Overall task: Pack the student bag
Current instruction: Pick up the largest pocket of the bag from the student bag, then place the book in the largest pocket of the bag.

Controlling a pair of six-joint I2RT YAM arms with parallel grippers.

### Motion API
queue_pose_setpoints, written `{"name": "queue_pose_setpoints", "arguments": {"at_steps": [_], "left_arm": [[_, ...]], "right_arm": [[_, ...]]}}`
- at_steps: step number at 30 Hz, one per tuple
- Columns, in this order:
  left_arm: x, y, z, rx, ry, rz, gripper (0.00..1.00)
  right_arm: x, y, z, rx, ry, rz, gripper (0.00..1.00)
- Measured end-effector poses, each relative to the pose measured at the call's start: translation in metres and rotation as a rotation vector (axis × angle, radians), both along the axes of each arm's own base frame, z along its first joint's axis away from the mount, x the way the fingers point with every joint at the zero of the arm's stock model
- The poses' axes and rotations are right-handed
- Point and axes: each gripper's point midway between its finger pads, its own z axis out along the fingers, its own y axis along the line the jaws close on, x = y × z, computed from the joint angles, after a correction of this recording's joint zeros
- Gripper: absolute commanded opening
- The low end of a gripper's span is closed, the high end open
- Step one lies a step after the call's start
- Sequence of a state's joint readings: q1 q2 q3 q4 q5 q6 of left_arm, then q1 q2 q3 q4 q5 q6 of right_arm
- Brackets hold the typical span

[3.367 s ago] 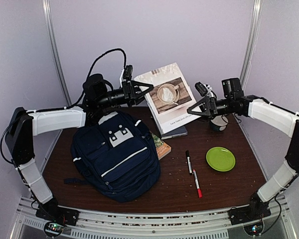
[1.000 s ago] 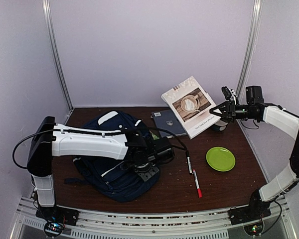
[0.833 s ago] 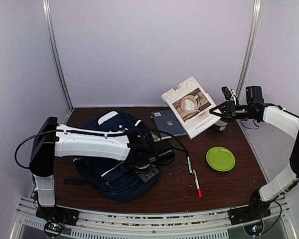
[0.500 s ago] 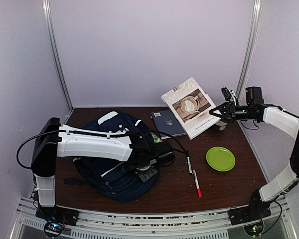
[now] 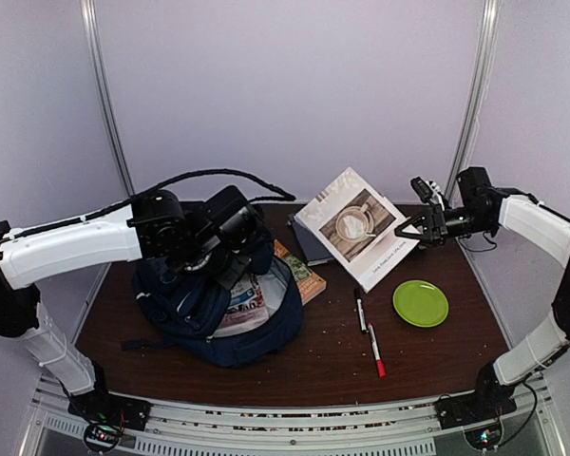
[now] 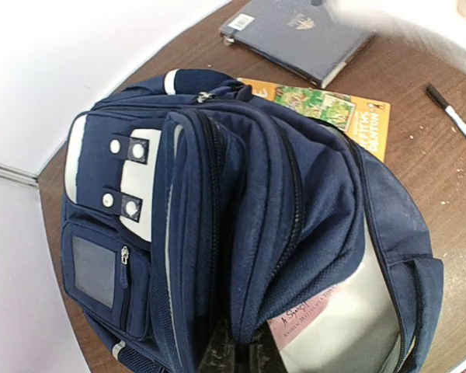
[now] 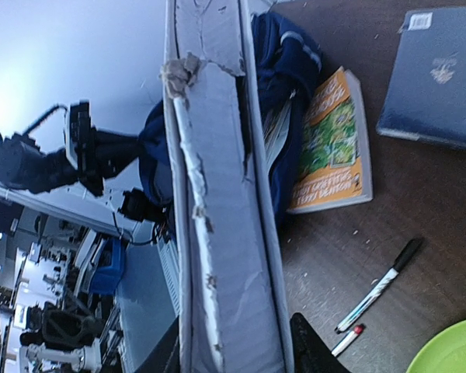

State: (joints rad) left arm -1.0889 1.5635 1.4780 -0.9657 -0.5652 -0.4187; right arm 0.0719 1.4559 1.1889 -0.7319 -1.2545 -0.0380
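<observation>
Left hand (image 6: 234,351) tight on student bag (image 5: 204,318), right hand (image 5: 406,228) tight on book (image 5: 351,228); brown table (image 5: 437,356), lilac walls (image 5: 294,95).

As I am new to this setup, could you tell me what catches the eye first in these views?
The large navy-blue fabric backpack on the left gapes open, its flap pinched up by the left gripper, with printed paper showing inside. To its right, the right gripper holds a white softcover book with a coffee-cup photo tilted in the air.
</observation>
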Motion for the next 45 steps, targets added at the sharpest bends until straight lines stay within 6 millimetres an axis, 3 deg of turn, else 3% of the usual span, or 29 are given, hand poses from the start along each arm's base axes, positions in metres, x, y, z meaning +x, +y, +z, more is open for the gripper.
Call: {"name": "queue_pose_setpoints", "arguments": {"at_steps": [6, 12, 16, 22, 29, 36, 39, 45], "left_arm": [[0.01, 0.016, 0.001, 0.015, -0.013, 0.045, 0.0], [0.018, 0.024, 0.002, 0.013, -0.02, 0.078, 0.0], [0.02, 0.022, 0.003, -0.001, -0.023, 0.081, 0.0], [0.021, 0.016, 0.006, -0.042, -0.026, 0.076, 0.0], [0.015, 0.018, 0.014, -0.134, -0.043, 0.064, 0.0], [0.012, 0.013, 0.009, -0.157, -0.037, 0.042, 0.0], [0.013, 0.012, 0.01, -0.167, -0.043, 0.043, 0.0], [0.014, 0.01, 0.011, -0.175, -0.046, 0.043, 0.0]], "right_arm": [[-0.044, 0.033, -0.022, -0.023, 0.09, 0.155, 0.23], [-0.076, 0.057, -0.063, -0.032, 0.243, 0.203, 0.22], [-0.088, 0.075, -0.067, -0.029, 0.278, 0.247, 0.21], [-0.087, 0.101, -0.084, -0.035, 0.372, 0.284, 0.21], [-0.064, 0.133, -0.093, -0.016, 0.488, 0.269, 0.2], [-0.046, 0.161, -0.103, 0.007, 0.629, 0.214, 0.19], [-0.047, 0.172, -0.098, 0.022, 0.653, 0.215, 0.19], [-0.069, 0.201, -0.085, 0.043, 0.691, 0.272, 0.19]]}}
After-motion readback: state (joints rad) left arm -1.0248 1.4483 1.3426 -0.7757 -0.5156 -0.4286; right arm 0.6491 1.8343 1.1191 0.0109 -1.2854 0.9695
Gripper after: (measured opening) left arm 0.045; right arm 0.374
